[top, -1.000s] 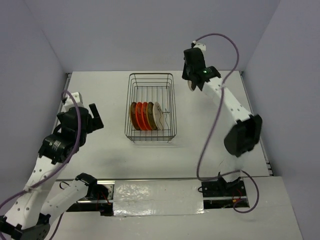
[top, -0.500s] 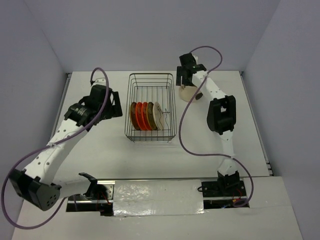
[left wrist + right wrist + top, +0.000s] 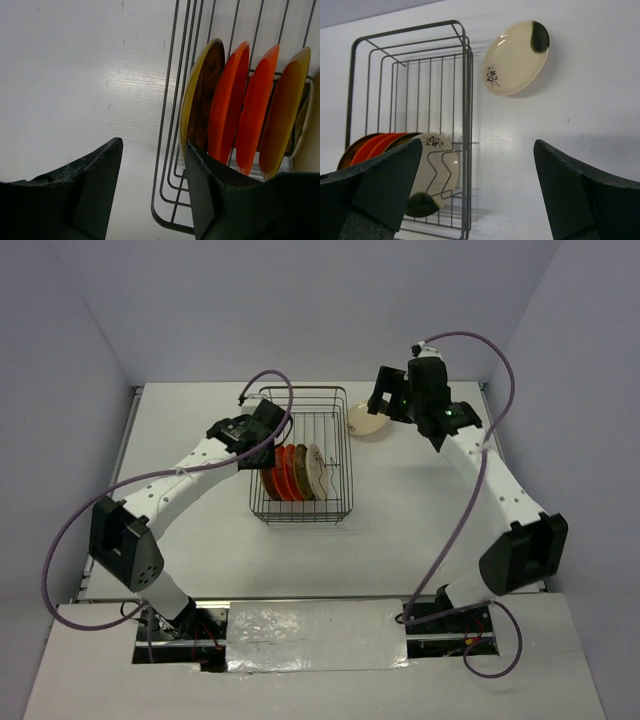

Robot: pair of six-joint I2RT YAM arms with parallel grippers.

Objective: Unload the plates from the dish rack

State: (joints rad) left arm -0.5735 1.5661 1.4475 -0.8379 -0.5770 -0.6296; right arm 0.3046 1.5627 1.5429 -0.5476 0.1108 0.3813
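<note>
The left gripper hangs partly open astride the left wall of the dish rack, gripping nothing. Five plates stand on edge inside. The right gripper gapes wide and empty, and a cream plate lies flat on the table just beside the rack's far corner.

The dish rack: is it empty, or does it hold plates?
Not empty. Five plates stand on edge in the dish rack; one cream plate lies outside on the table.
</note>
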